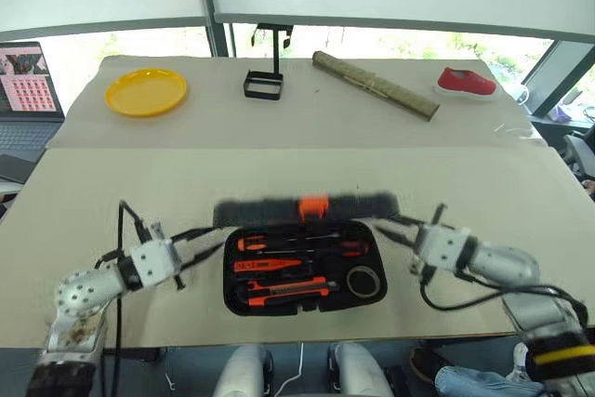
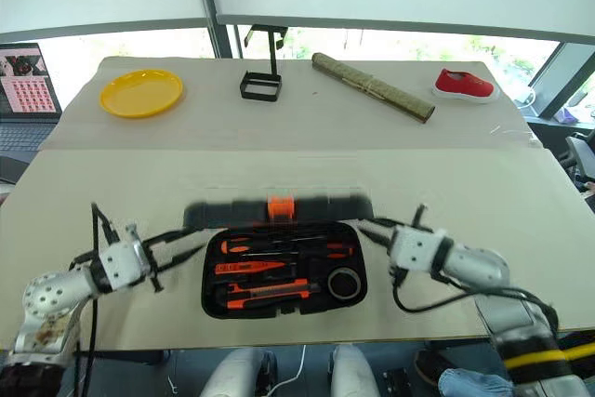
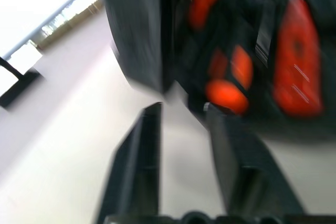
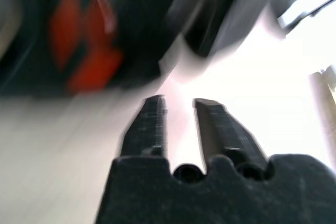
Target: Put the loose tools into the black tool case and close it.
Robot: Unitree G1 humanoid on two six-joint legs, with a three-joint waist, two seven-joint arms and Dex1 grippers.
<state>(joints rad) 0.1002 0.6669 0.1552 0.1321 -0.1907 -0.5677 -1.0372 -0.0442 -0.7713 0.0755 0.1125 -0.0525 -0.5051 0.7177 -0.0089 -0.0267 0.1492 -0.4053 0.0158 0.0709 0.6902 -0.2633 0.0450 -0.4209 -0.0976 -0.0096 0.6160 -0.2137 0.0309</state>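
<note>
The black tool case (image 1: 302, 271) lies open near the table's front edge, between my two grippers. Its raised lid (image 1: 372, 205) with the orange latch (image 1: 313, 206) is smeared by motion along the case's far side. In the tray sit two orange-and-black screwdrivers (image 1: 297, 244), a small orange tester screwdriver (image 1: 265, 266), an orange-and-black utility knife (image 1: 284, 291) and a dark tape roll (image 1: 363, 282). My left gripper (image 1: 209, 241) is open just left of the case, holding nothing; its fingers (image 3: 142, 145) point at the case's side. My right gripper (image 1: 390, 228) is open just right of the case, fingers (image 4: 149, 127) empty.
At the table's back stand a yellow plate (image 1: 146, 92), a black wire-frame stand (image 1: 263, 85), a rolled mat (image 1: 374, 86) and a red shoe (image 1: 467, 82). A laptop (image 1: 28, 81) sits off the far left. Bare tabletop (image 1: 297, 165) lies between the case and these.
</note>
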